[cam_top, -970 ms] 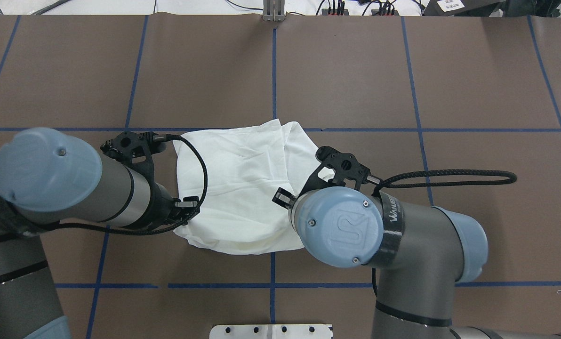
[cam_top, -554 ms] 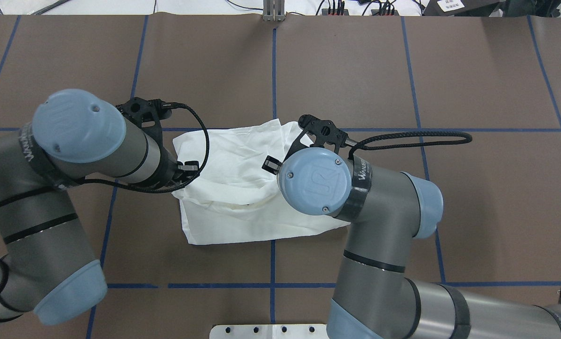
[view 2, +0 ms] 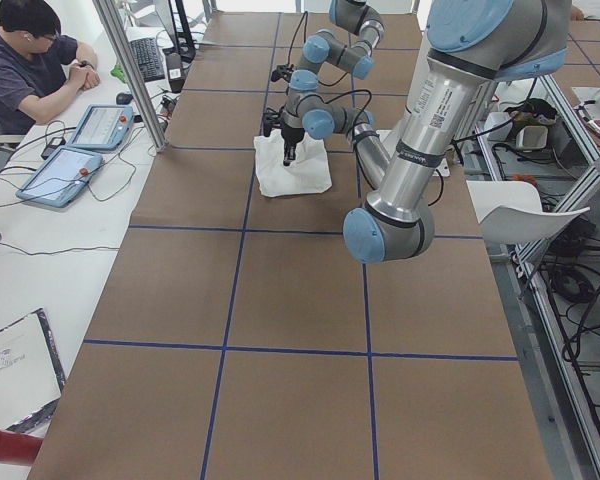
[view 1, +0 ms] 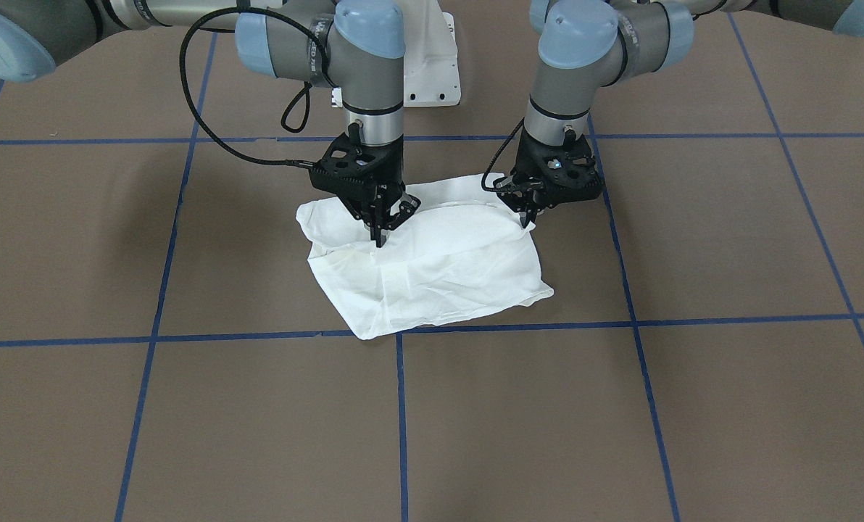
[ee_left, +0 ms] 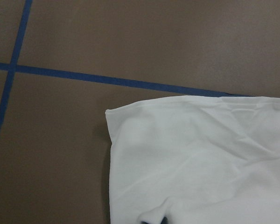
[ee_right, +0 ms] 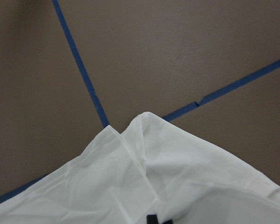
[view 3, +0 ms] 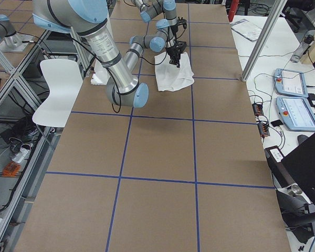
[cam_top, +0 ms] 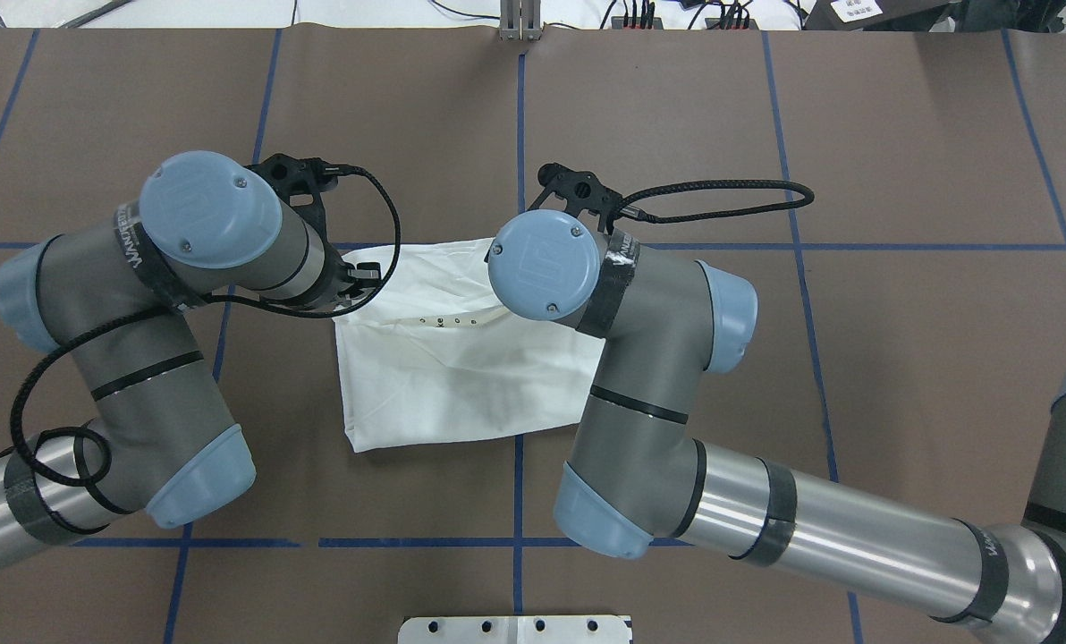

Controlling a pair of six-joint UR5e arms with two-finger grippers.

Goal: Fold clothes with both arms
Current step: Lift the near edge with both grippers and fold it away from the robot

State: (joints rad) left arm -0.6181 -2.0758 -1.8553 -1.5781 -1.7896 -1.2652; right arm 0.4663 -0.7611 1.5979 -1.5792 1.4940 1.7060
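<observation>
The clothes are one white T-shirt [cam_top: 444, 385], folded into a rough rectangle on the brown table; a thin line of black print peeks from under its top layer. In the front-facing view my left gripper [view 1: 528, 220] points down at the shirt's edge, fingers pinched together on the fabric. My right gripper [view 1: 379, 239] is shut on a fold of the shirt [view 1: 439, 279] near its other side. Both wrist views show white fabric [ee_left: 200, 158] [ee_right: 177, 186] bunched at the fingertips. Overhead, the arms' wrists hide both grippers.
Blue tape lines [cam_top: 520, 134] divide the table into squares. The white base plate [view 1: 432, 65] lies on the robot's side of the shirt. A person [view 2: 25, 60] sits at a side desk with tablets [view 2: 75, 160]. A white chair [view 3: 58, 84] stands beside the table.
Both arms moved away from the robot toward the table's far side, carrying the shirt's near edge over the rest. The shirt now lies as a shorter, flatter rectangle.
</observation>
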